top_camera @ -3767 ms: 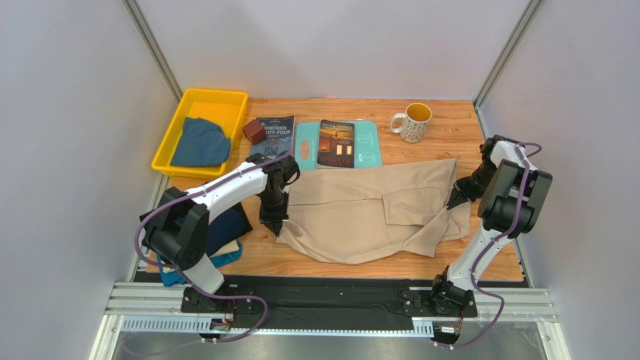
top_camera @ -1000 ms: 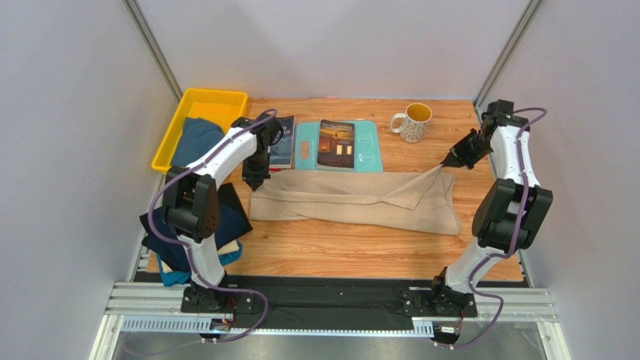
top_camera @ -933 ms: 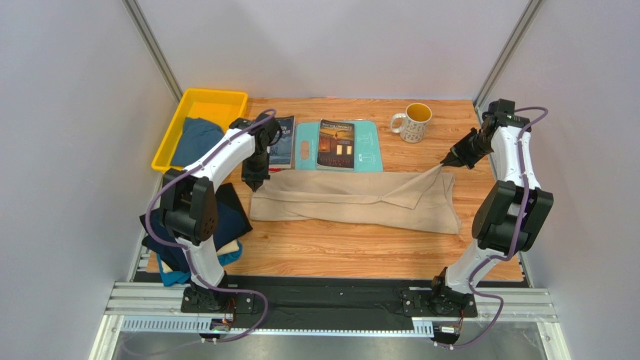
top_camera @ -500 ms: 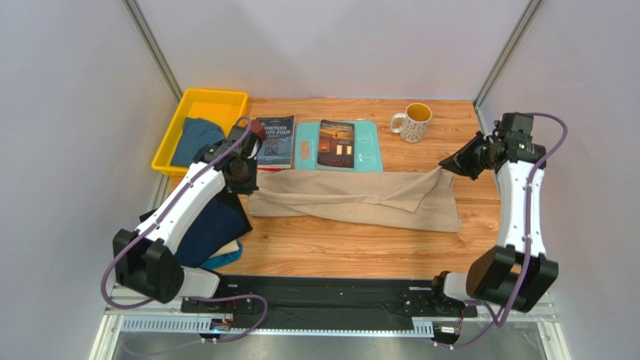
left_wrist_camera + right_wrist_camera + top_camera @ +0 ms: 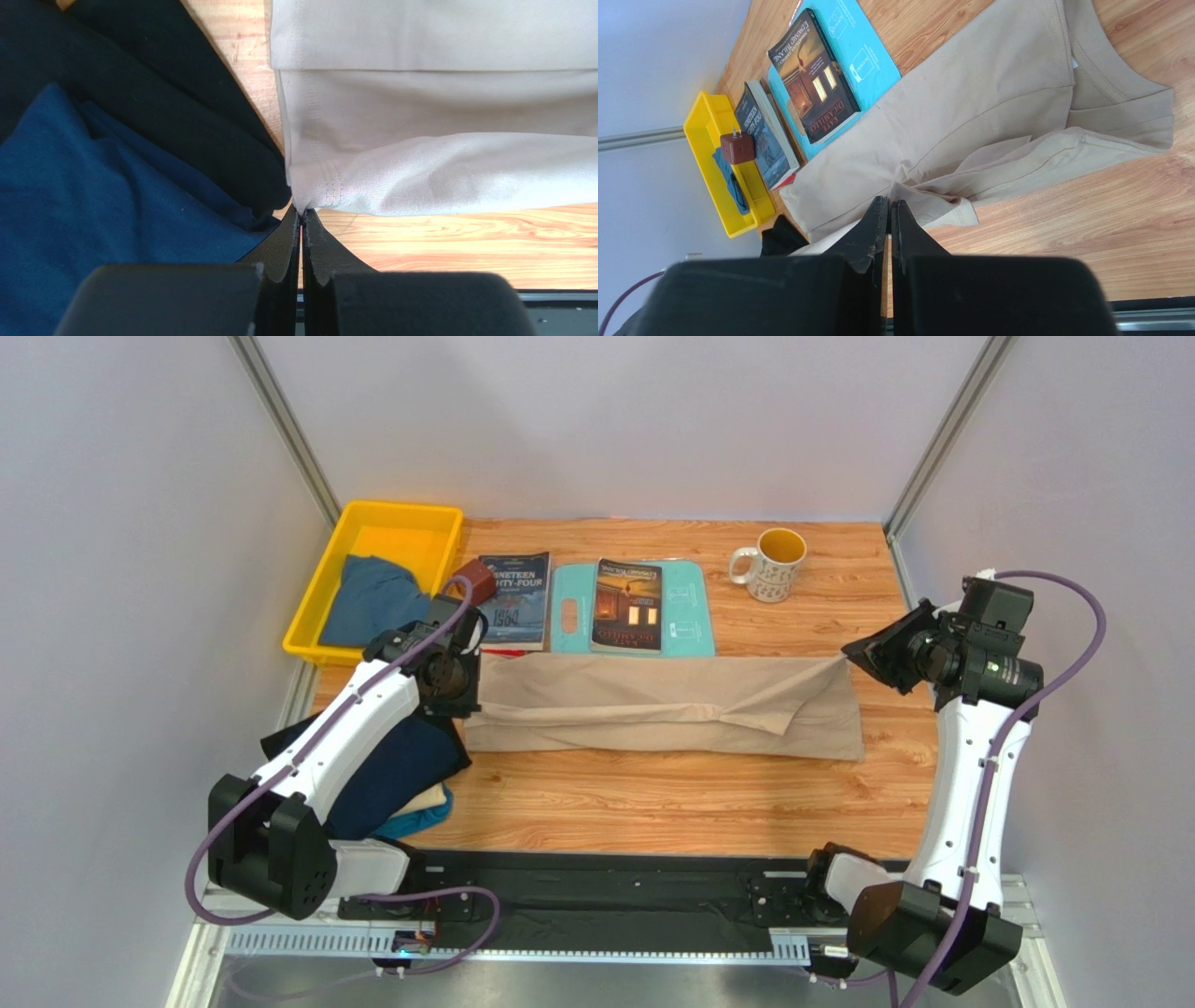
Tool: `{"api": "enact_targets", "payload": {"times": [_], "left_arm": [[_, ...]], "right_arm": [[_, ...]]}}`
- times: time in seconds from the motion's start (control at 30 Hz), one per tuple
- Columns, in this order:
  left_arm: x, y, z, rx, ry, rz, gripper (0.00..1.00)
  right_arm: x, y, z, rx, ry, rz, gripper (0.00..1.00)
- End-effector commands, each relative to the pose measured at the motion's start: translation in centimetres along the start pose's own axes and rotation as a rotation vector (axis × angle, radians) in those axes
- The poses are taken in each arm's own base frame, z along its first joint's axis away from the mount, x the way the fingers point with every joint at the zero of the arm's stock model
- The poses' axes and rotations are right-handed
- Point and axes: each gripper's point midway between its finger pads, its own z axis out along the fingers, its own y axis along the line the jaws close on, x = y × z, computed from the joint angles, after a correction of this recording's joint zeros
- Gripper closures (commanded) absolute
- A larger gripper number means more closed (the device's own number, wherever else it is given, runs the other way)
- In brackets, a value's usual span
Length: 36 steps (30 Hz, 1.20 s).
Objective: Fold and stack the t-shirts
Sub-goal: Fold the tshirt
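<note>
Beige t-shirt point(image 5: 659, 707) lay in a long band across the bench point(image 5: 673, 805), we saw, its left end pinched in our closed left pincer point(image 5: 302, 213) and its right corner in the closed right pincer point(image 5: 889, 204).

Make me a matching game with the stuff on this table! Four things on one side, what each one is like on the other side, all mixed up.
Things:
1. mug
2. yellow tray
3. beige t-shirt
4. teal board

What it is like:
A. has a book lying on it
B. stretched into a long strip
C. stands upright, yellow inside
D. holds a blue cloth

Pairs: 1-C, 2-D, 3-B, 4-A
</note>
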Motion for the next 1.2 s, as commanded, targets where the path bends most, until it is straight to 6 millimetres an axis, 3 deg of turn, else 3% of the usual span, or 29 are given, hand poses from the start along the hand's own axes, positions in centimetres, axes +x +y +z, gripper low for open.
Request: {"api": "enact_targets", "payload": {"times": [0.0,0.17,0.4,0.57,0.73,0.87,1.0,1.17], "left_arm": [[1.0,0.1,0.8,0.004,0.041,0.032,1.0],[2.3,-1.2,1.4,0.077,0.104,0.029,1.0],[3.6,-1.8,1.3,0.124,0.136,0.038,1.0],[3.8,-1.0,1.6,0.067,0.153,0.016,1.0],[0.9,0.4,1.3,-0.059,0.086,-0.05,1.0],[-1.3,0.8,1.7,-0.123,0.062,-0.065,1.0],[-3.2,0.7,2.7,-0.15,0.085,-0.026,1.0],[-4.2,0.1,4.6,-0.151,0.127,0.026,1.0]], "right_arm": [[-1.5,0.8,-1.6,-0.03,-0.109,0.01,1.0],[-1.4,-0.2,-2.5,-0.003,-0.164,0.022,1.0],[-1.3,0.1,-4.4,-0.013,-0.252,0.064,1.0],[0.3,-1.2,-2.2,-0.024,-0.202,0.165,1.0],[0.1,-2.7,-0.6,0.038,-0.178,0.161,1.0],[-1.8,-3.3,0.1,0.103,-0.196,0.135,1.0],[-4.4,-2.9,2.2,0.131,-0.16,0.104,1.0],[-5.9,-2.0,4.1,0.122,-0.125,0.08,1.0]]}}
